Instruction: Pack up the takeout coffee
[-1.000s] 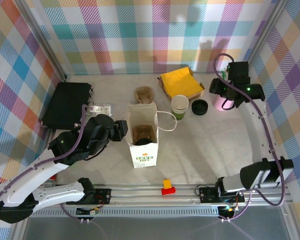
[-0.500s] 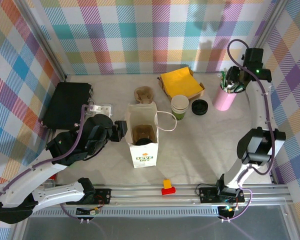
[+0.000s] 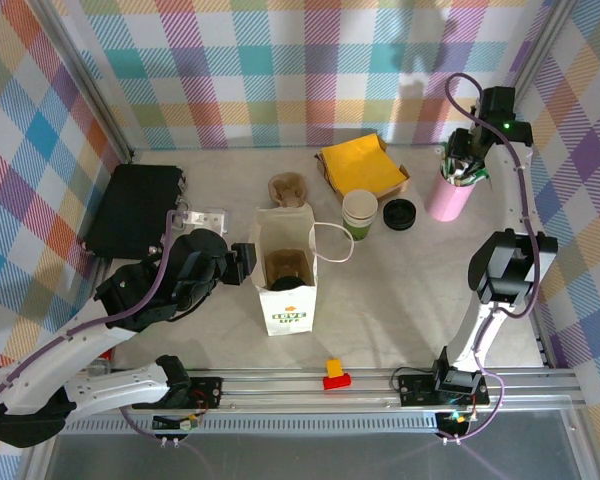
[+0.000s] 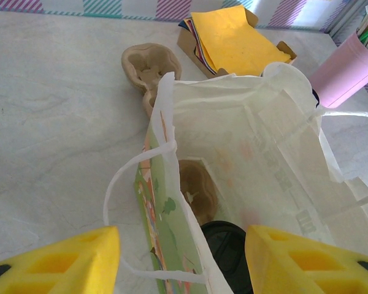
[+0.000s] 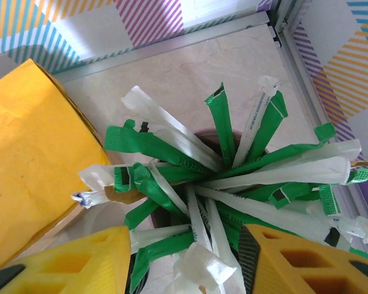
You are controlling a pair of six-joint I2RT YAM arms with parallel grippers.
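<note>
Table [image 3: 420, 290] holds takeout coffee [image 3: 359, 214] near "LOVE"-printed bag [image 3: 288, 312].

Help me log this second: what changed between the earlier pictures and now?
The right arm swung up from lying across the pink tumbler, so the right gripper now points down at its sticks, closing. The left gripper at the white bag, the coffee cup and the black lid stayed put.
</note>
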